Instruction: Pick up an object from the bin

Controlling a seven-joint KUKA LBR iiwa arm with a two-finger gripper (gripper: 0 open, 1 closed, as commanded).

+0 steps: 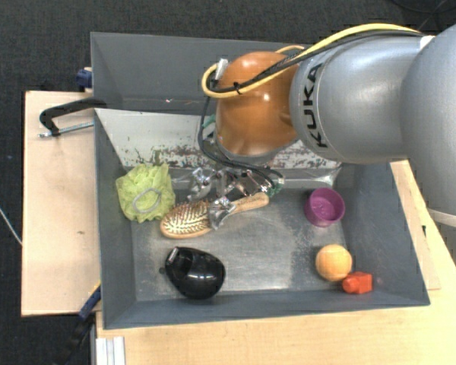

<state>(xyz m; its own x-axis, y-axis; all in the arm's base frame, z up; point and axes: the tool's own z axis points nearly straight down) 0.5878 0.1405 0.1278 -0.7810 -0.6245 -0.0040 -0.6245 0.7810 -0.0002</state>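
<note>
Gold hairbrush [186, 220] sits mid-bin, handle under the gripper [226, 198]; its opening can't be told. Centre on the handle, close crosswise, lift straight.

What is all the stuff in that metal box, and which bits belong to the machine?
brush: one, gold, middle of the bin, handle pointing right
puff: one, yellow-green, crumpled, left side, just left of the brush
black lump: one, glossy black, rounded, front left, kind unclear
cup: one, purple, right side, mouth tipped toward the camera
ball: one, orange, front right
block: one, red-orange, small, front right corner beside the ball
bin: one, grey metal, holds all of the above
gripper: one, bare metal, low over the brush where head meets handle
arm: one, silver with an orange wrist cover and yellow cable, reaching in from the right
</note>
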